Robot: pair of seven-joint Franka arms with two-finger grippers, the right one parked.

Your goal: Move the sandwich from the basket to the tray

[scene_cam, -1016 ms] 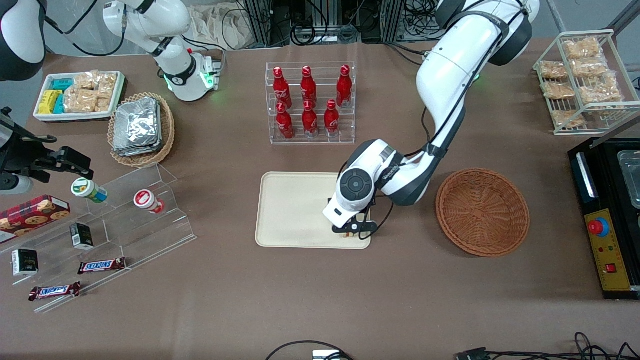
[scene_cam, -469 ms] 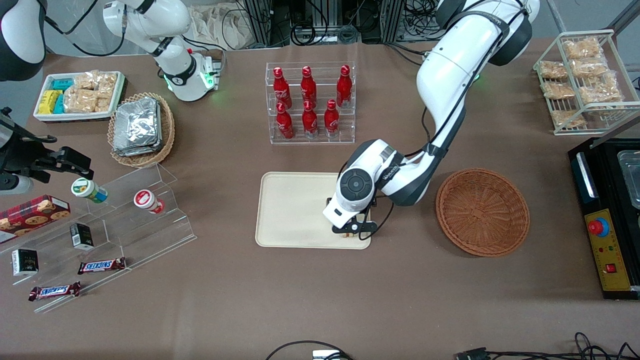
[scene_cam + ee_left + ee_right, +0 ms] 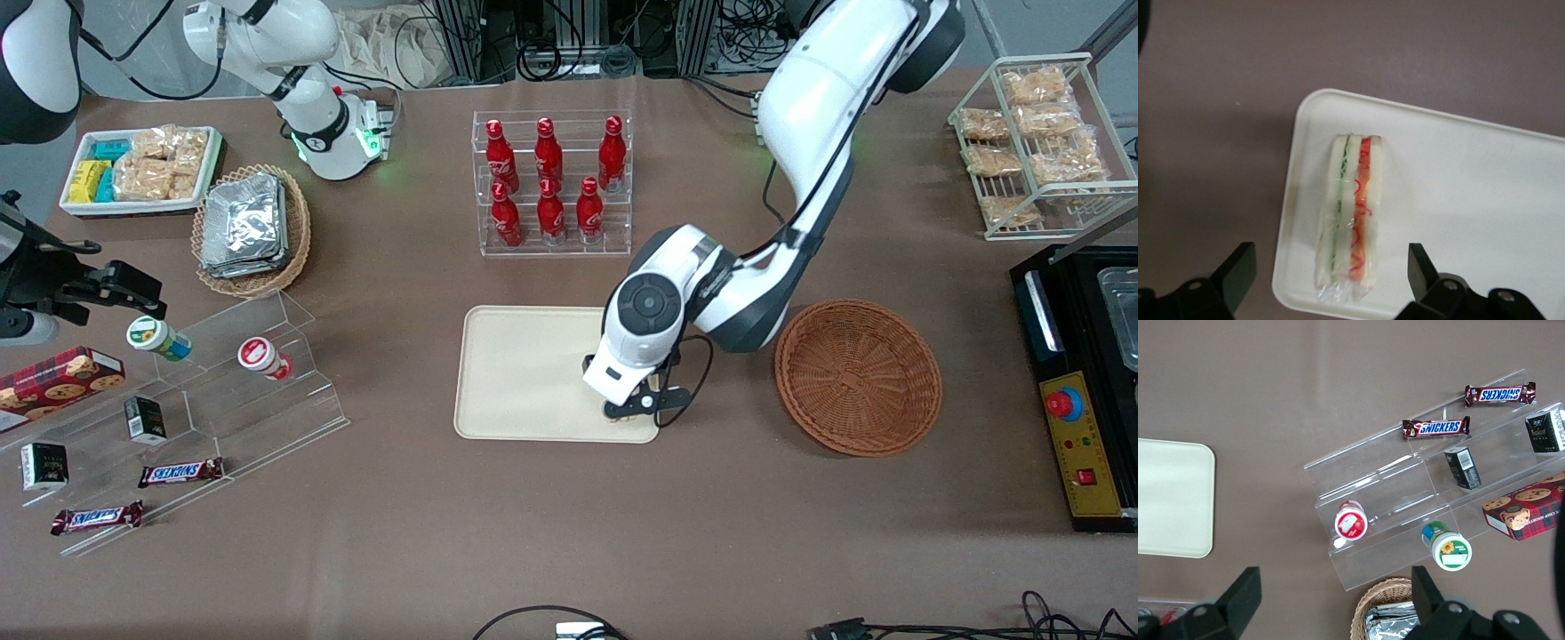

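- The clear-wrapped triangular white-bread sandwich (image 3: 1350, 217) is lying on the cream plastic tray (image 3: 1485, 193), near its corner.
- The gripper (image 3: 1328, 283) is hovering above it, fingers spread, holding nothing.
- The sandwich is probably handling light, soft and slippery (grip the flat bread faces gently).

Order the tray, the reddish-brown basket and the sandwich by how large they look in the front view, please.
1. Tray, largest.
2. Basket, clearly smaller.
3. Sandwich, smallest; in the front view the gripper, open above it at the tray's corner nearest the basket, hides nearly all of it, so the wrist view shows it better.
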